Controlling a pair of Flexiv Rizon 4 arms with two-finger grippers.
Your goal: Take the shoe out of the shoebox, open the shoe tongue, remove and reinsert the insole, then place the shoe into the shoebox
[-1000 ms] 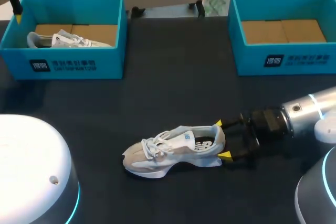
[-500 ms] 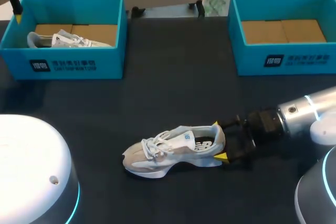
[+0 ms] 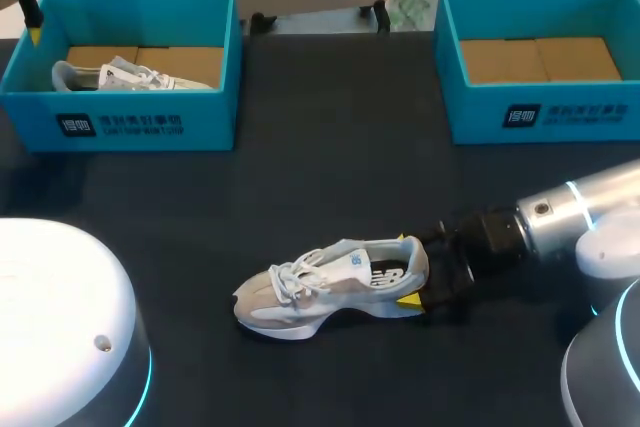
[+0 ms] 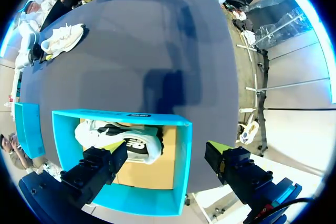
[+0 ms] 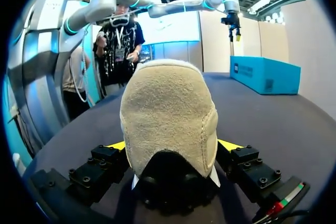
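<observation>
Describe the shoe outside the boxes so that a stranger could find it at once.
On the dark table, two teal boxes stand at the far side. Nearer, in the middle, lies a pale shoe, its heel between the fingers of the right gripper. The other shoe lies inside the left box; this one rests on bare table.

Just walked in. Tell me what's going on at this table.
The right gripper is at the heel of a grey shoe that stands on the table, out of its box. The left gripper hangs open above the left shoebox, where a second shoe lies. The right shoebox is empty. No loose insole shows on the table.
</observation>
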